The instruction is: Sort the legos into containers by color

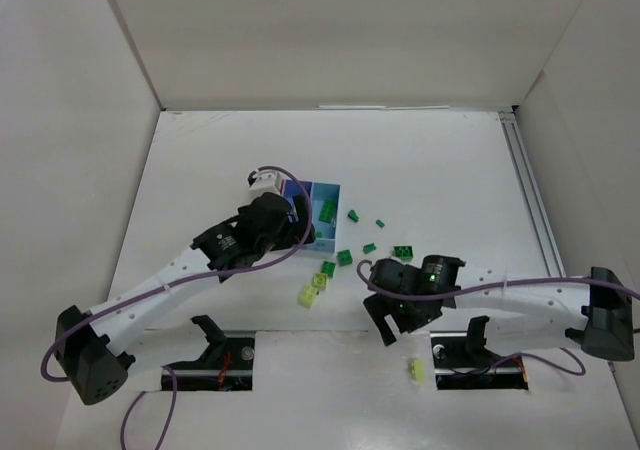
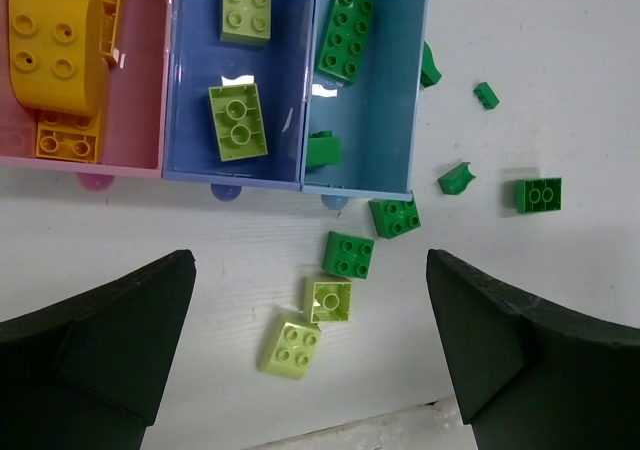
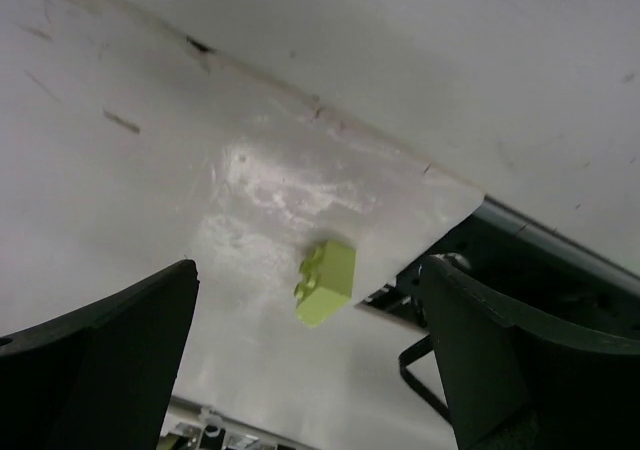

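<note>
The three joined bins show in the left wrist view. The pink bin [image 2: 140,90] holds a large curved yellow brick [image 2: 55,45] and orange-yellow bricks. The purple-blue bin [image 2: 190,70] holds two lime bricks. The light blue bin [image 2: 385,120] [image 1: 312,192] holds two dark green bricks. My left gripper [image 2: 310,265] [image 1: 298,228] is open and empty, above the bins, with two loose lime bricks [image 2: 328,300] [image 2: 289,347] in front of them. Several dark green bricks [image 2: 348,254] lie in front of and right of the bins. My right gripper [image 3: 308,270] [image 1: 385,322] is open above a lone lime brick [image 3: 327,282] [image 1: 417,371].
The lone lime brick lies on its side beside the right arm's base cutout [image 1: 480,362]. A second cutout [image 1: 210,360] is at the left base. White walls enclose the table, with a rail [image 1: 530,200] along its right edge. Small green pieces [image 1: 369,247] are scattered mid-table.
</note>
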Available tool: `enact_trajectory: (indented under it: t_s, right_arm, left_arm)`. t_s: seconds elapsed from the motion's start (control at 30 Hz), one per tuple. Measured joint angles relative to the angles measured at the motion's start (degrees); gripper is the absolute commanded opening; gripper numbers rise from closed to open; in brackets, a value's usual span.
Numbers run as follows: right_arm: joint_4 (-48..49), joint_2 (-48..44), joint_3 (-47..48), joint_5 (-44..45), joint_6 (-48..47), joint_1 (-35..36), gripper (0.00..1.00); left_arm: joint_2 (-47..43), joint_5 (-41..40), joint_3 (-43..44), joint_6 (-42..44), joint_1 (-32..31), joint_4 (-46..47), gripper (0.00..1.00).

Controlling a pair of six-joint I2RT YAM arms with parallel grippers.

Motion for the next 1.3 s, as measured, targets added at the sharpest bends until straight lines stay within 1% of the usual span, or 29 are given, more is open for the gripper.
enact_trajectory:
  t_s: [0.13, 0.17, 0.27, 0.33, 0.43, 0.53, 0.63, 0.7, 0.77, 0.83, 0.87, 0.93, 0.97, 1.03, 1.07, 1.1, 1.17, 1.2, 1.27, 1.3]
  right_arm:
    - [-1.90, -0.07, -1.53, -3.80, 6.93, 6.05, 0.96]
    - [-1.68, -0.11, -2.67, -5.11, 8.50, 7.19, 0.94]
    - [-1.62, -0.13, -7.48, -9.16, 13.25, 9.46, 0.93]
    - [-2.14, -0.42, -10.14, -10.80, 15.47, 10.25, 0.90]
    - [-1.70, -1.60, -10.86, -11.61, 17.25, 10.38, 0.88]
    - [0.83, -1.68, -10.95, -12.55, 18.16, 10.38, 0.86]
    - [3.76, 0.44, -11.43, -13.38, 18.29, 10.38, 0.84]
    - [4.72, 2.16, -11.56, -13.51, 18.32, 10.36, 0.80]
    - [5.31, 3.15, -11.82, -13.55, 18.27, 10.38, 0.70]
    - [6.10, 3.50, -12.68, -13.70, 18.25, 10.38, 0.65]
    - [6.45, 3.50, -13.29, -13.75, 18.38, 10.36, 0.57]
    - [6.67, 3.50, -14.32, -13.79, 18.64, 10.38, 0.51]
    - [6.64, 3.50, -14.58, -13.77, 18.75, 10.36, 0.44]
    - [6.75, 3.52, -14.69, -13.68, 18.95, 10.36, 0.39]
    - [6.80, 3.50, -14.69, -13.51, 19.12, 10.38, 0.39]
    - [6.82, 3.50, -14.67, -13.27, 19.17, 10.38, 0.36]
    - [6.62, 3.52, -14.51, -12.48, 19.02, 10.38, 0.34]
    - [6.25, 3.52, -14.05, -11.82, 18.82, 10.38, 0.28]
    - [5.33, 3.78, -11.85, -9.81, 17.92, 10.36, 0.28]
    - [5.09, 3.96, -10.36, -8.57, 17.33, 10.38, 0.27]
  left_arm:
    - [0.11, -0.02, -1.03, 0.00, 0.00, 0.26, 1.00]
    - [0.20, -0.02, -1.42, 0.00, 0.00, 0.42, 1.00]
    - [0.55, 0.00, -2.60, 0.00, 0.00, 0.42, 1.00]
    - [0.79, 0.02, -3.15, -0.17, 0.00, 0.44, 1.00]
    - [0.81, 0.02, -3.69, -0.42, 0.00, 0.39, 1.00]
    - [0.81, 0.02, -3.78, -0.52, 0.00, 0.44, 1.00]
    - [0.81, 0.00, -3.78, -0.68, 0.00, 0.44, 1.00]
    - [0.81, 0.00, -3.78, -0.92, 0.00, 0.42, 1.00]
    - [0.81, -0.09, -3.78, -1.20, 0.00, 0.39, 1.00]
    - [0.81, -0.24, -3.78, -1.42, 0.00, 0.37, 1.00]
    - [0.81, -0.28, -3.78, -1.51, 0.00, 0.35, 1.00]
    - [0.81, -0.44, -3.78, -1.75, 0.00, 0.35, 1.00]
    - [0.81, -0.50, -3.78, -1.92, 0.00, 0.35, 1.00]
    - [0.81, -0.83, -3.78, -2.10, 0.00, 0.22, 1.00]
    - [0.81, -1.01, -3.78, -2.16, 0.00, 0.09, 1.00]
    - [0.81, -1.29, -3.78, -2.19, 0.00, -0.02, 1.00]
    - [0.81, -1.79, -3.78, -2.43, 0.00, -0.24, 1.00]
    - [0.83, -2.03, -3.74, -2.60, 0.00, -0.39, 1.00]
    - [1.18, -2.36, -3.32, -2.82, 0.24, -0.98, 1.00]
    - [1.46, -2.38, -3.10, -2.86, 0.48, -0.98, 1.00]
